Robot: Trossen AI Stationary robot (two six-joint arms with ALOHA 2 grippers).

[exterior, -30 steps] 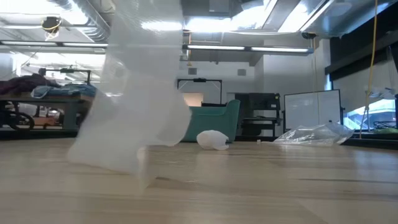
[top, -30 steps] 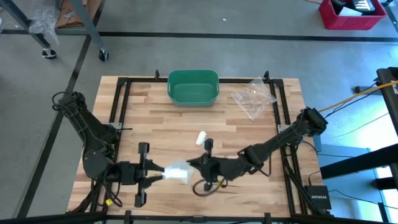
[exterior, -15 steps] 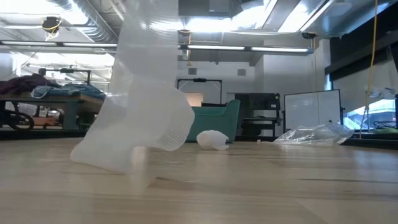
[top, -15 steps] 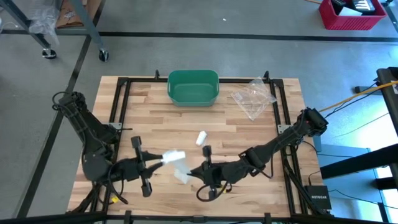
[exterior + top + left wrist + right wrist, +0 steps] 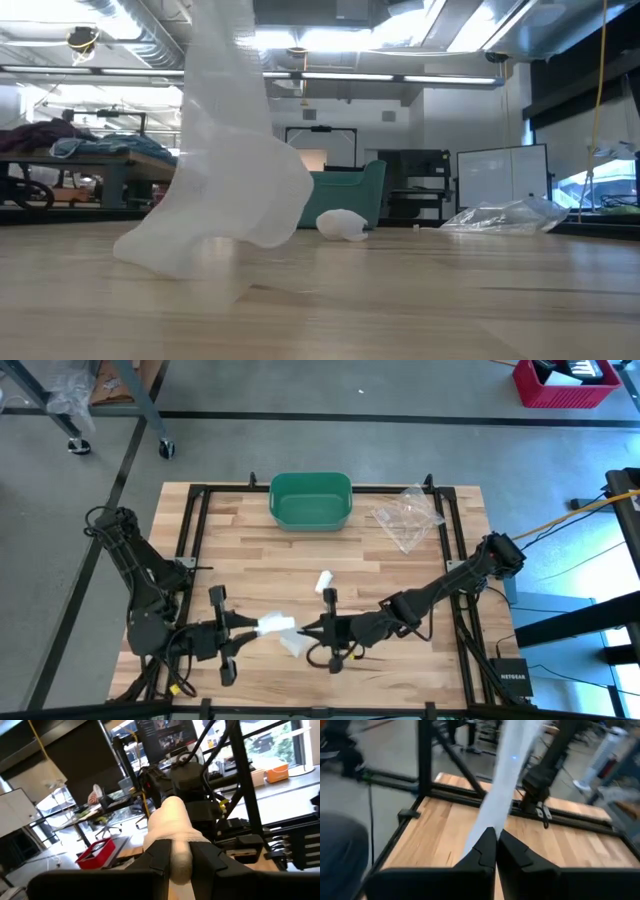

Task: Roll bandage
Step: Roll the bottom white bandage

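low view: bandage point(image 5: 225, 190) top cut off | both grippers out of frame

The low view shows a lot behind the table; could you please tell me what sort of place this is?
Probably a robotics lab or workshop in an open industrial space: exposed ceiling ducts and strip lights overhead, a whiteboard, and other cluttered workbenches beyond the wooden table.

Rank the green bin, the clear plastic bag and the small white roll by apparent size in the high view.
1. Green bin, largest.
2. Clear plastic bag, somewhat smaller, though its see-through edges are hard to trace.
3. Small white roll, clearly smallest.
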